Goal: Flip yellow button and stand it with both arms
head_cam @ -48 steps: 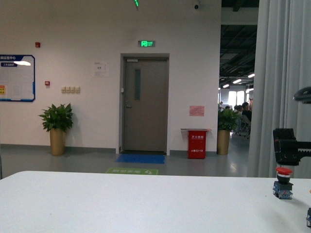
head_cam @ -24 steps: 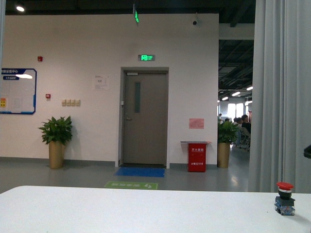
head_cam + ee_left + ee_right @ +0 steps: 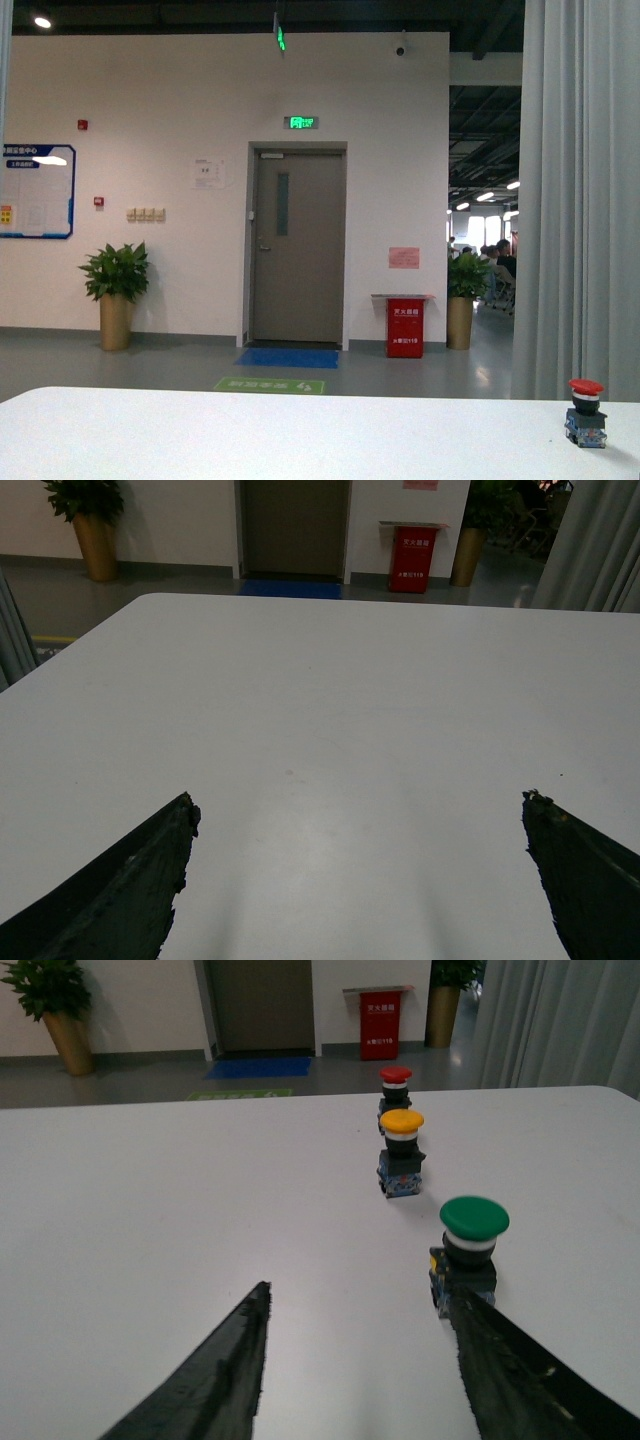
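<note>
Front view: only the red button (image 3: 586, 412) shows, upright near the far right edge of the white worktop (image 3: 250, 435); neither arm nor the yellow button is in frame
Left wrist view: left claw (image 3: 360, 880) spread wide and empty over bare worktop, well away from the buttons, so likely idle
Right wrist view: right claw (image 3: 365, 1370) wide open, gripping nothing
Task item: yellow button (image 3: 402, 1153) stands cap-up on its block, between the red button and the nearer green button (image 3: 470, 1250), all three in a row
Judgement: button already upright, so the standing looks done and both claws sit clear of it
</note>
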Tool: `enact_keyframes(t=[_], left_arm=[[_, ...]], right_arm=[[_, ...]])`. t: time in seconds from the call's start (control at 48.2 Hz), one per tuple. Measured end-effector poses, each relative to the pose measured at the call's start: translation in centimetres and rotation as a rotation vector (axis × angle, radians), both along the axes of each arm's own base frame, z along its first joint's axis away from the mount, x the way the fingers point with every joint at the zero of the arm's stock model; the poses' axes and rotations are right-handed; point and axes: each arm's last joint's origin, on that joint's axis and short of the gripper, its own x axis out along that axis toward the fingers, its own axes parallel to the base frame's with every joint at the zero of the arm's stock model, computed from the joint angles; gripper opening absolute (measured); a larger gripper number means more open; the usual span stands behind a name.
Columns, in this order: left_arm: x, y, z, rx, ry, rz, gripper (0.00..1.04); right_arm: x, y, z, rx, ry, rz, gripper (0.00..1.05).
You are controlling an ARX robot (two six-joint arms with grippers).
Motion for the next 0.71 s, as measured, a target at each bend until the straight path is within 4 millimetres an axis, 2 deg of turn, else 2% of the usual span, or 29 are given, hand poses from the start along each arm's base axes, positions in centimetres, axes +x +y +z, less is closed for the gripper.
enact_keyframes(t=[0.208, 0.311, 0.706], left_arm=[[0.0, 0.0, 0.0, 0.0, 0.0, 0.0, 0.98], [0.0, 0.0, 0.0, 0.0, 0.0, 0.0, 0.98], [0.0, 0.0, 0.0, 0.0, 0.0, 0.0, 0.98]], right_arm=[[-0.8, 0.0, -3.5, -0.033, -0.049, 0.003, 0.17], [-0.7, 0.0, -3.9, -0.039, -0.043, 0.002, 0.03], [-0.8, 0.0, -3.9, -0.041, -0.049, 0.003, 0.03]])
